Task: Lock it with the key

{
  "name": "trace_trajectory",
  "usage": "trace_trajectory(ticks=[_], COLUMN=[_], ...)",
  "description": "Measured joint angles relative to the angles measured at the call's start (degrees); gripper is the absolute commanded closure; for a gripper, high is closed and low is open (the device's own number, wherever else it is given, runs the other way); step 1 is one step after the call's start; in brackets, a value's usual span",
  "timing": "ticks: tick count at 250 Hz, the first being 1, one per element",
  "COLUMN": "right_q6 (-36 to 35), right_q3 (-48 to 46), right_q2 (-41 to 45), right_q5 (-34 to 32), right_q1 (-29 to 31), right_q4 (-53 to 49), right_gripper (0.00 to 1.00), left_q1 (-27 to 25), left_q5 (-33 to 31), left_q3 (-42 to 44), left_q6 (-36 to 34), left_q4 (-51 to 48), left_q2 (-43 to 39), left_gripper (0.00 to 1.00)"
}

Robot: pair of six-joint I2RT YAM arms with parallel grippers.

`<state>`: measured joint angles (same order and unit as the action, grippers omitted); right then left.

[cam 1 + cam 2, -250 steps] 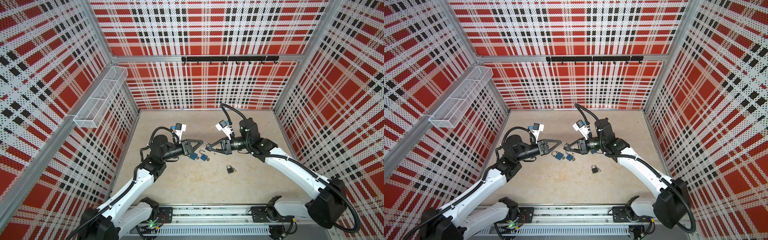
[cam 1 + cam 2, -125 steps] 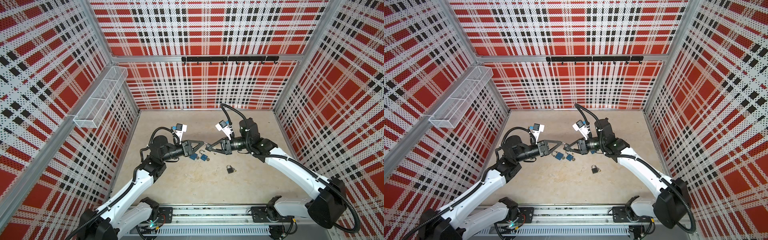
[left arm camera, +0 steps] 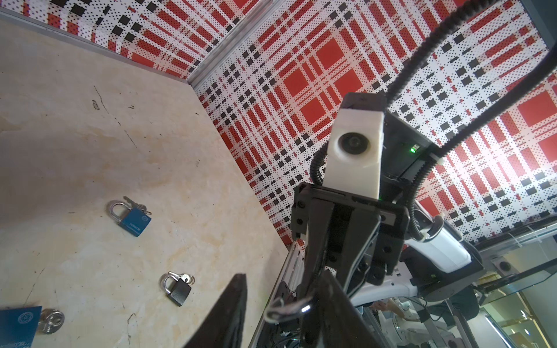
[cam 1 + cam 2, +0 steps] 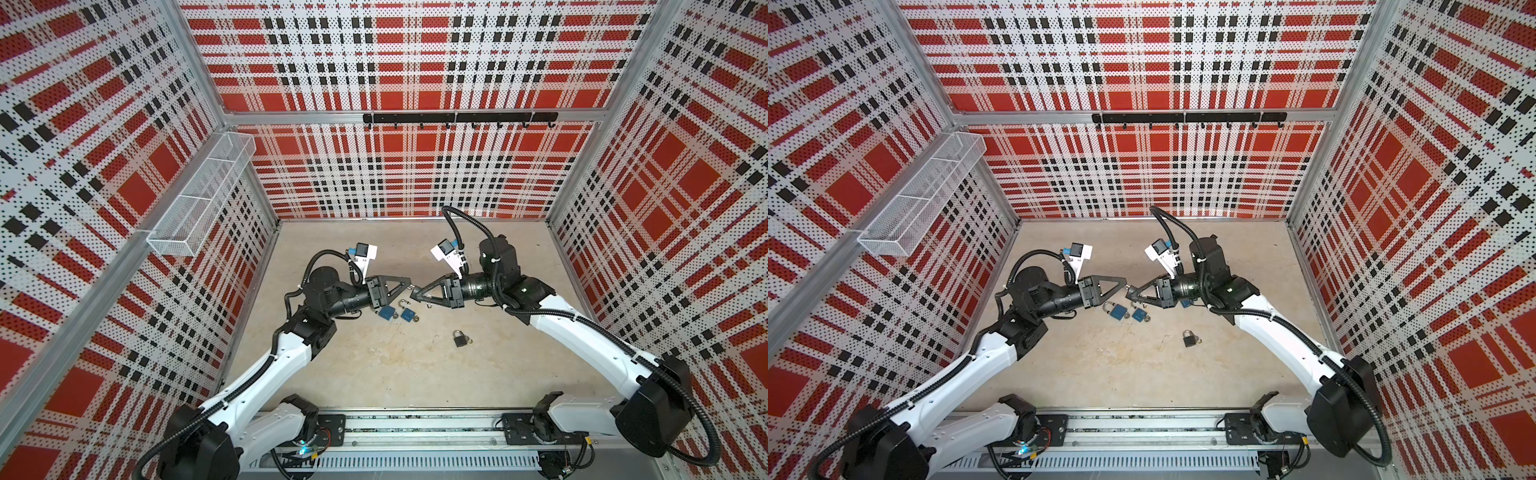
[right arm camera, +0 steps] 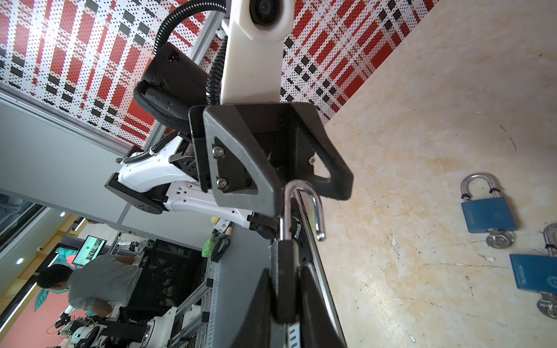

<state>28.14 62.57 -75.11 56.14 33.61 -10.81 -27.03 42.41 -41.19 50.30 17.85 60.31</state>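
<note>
Plaid perforated walls (image 4: 415, 62) enclose a beige table (image 4: 395, 374) in both top views. From the lower edge of the frame the left arm (image 4: 268, 372) and the right arm (image 4: 582, 336), white with black joints, reach inward and meet tip to tip just below the centre. A wire basket (image 4: 199, 199) hangs on the wall at the upper left. A black hook rail (image 4: 457, 117) runs across the back wall, upper centre.

The right gripper (image 4: 414, 293) is clamped on the body of a black padlock (image 5: 283, 286), held off the table at the meeting point, with its shackle (image 5: 317, 208) sprung open. The left gripper (image 4: 408, 286) has its fingers (image 5: 241, 168) parted on either side of the shackle's arch; whether they press it I cannot tell.

Just below the grippers a left blue padlock (image 4: 386, 312) and a right blue padlock (image 4: 408, 314) lie side by side on the table. A second black padlock (image 4: 459, 340) lies to their lower right. A silver key (image 5: 498, 239) sticks out of the base of one blue padlock. The held padlock's keyway is hidden between the fingers.
</note>
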Motion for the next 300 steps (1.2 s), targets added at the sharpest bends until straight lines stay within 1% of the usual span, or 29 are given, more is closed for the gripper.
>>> trace_trajectory(ticks=[30, 56, 200, 263, 300], right_q6=[0.0, 0.0, -0.3, -0.3, -0.3], right_q3=[0.0, 0.0, 0.0, 0.4, 0.4], right_q2=[0.0, -0.1, -0.1, -0.1, -0.1], right_q5=[0.0, 0.0, 0.0, 0.0, -0.1], right_q1=[0.0, 0.0, 0.0, 0.0, 0.0], right_q4=[0.0, -0.1, -1.0, -1.2, -1.4], right_gripper=[1.00, 1.00, 1.00, 1.00, 1.00], left_q1=[-0.2, -0.2, 0.9, 1.1, 1.1], left_q5=[0.3, 0.4, 1.2, 2.2, 2.3], left_q3=[0.0, 0.0, 0.9, 1.7, 1.7], left_q6=[0.5, 0.7, 1.1, 1.4, 1.8], left_q4=[0.8, 1.0, 1.4, 1.5, 1.6], left_q2=[0.0, 0.0, -1.3, -1.7, -1.8], left_gripper=[0.73, 0.75, 0.77, 0.80, 0.84])
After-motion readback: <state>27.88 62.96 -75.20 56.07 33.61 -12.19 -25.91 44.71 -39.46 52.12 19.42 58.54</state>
